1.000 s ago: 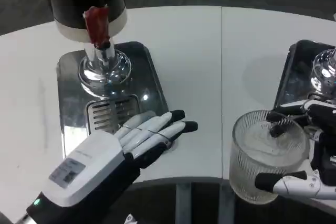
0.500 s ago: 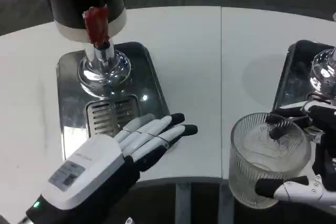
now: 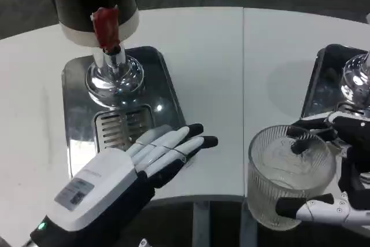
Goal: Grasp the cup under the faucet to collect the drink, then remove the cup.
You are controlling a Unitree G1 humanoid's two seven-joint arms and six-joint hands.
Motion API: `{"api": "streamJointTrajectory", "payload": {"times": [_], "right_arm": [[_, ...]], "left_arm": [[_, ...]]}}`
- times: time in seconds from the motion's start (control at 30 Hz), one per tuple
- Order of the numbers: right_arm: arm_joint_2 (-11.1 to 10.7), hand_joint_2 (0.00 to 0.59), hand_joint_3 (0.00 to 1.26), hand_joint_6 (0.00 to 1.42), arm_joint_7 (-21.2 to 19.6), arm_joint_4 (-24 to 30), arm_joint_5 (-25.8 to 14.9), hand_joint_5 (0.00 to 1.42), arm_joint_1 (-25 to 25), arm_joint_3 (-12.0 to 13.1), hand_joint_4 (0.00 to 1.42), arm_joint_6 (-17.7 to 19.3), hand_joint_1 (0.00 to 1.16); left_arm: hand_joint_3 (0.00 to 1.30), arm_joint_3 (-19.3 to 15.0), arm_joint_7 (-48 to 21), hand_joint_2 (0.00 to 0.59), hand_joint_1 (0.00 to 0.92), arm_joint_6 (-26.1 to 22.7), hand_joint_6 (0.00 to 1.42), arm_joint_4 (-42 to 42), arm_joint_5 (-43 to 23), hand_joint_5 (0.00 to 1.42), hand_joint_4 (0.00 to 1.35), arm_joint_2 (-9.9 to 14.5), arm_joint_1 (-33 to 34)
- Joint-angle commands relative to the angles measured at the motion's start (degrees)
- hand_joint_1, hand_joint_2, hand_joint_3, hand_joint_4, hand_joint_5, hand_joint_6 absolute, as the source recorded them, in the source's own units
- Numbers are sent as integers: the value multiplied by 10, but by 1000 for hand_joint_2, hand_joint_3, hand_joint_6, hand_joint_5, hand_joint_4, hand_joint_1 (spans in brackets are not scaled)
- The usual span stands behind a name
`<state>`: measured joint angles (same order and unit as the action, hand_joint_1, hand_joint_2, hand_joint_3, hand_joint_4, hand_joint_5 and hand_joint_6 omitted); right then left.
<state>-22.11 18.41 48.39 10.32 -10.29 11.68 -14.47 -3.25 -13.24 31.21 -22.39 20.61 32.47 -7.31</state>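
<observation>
- Right hand (image 3: 338,172) clamps the ribbed cup (image 3: 283,174); left hand (image 3: 124,174) lies flat, fingers apart, holding nothing.
- Risk — the faucet (image 3: 108,39) sits far to the cup's left; a thin grip could slip.

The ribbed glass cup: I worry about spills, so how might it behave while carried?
The ribbed glass cup looks rigid and probably breakable. Its ridged wall likely helps the right robot hand grip it. Tall and open-topped, held off the table edge, it could slosh if tilted.
</observation>
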Motion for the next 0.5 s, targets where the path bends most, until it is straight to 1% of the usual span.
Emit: {"api": "streamJointTrajectory", "payload": {"times": [0.03,0.27,0.5], "right_arm": [[5,126,877,1342,-17,-21,7,1246,22,-7,1013,14,792],[10,126,877,1342,-21,-36,11,1246,25,-11,1013,21,792],[12,126,877,1342,-19,-39,11,1246,28,-11,1013,24,792]], "left_arm": [[122,0,-5,36,0,-5,0,-10,1,47,0,-5,-12],[122,4,-12,36,0,-22,0,-26,-1,47,0,-9,-18],[122,2,-15,37,0,-30,0,-31,3,47,0,-12,-20]]}}
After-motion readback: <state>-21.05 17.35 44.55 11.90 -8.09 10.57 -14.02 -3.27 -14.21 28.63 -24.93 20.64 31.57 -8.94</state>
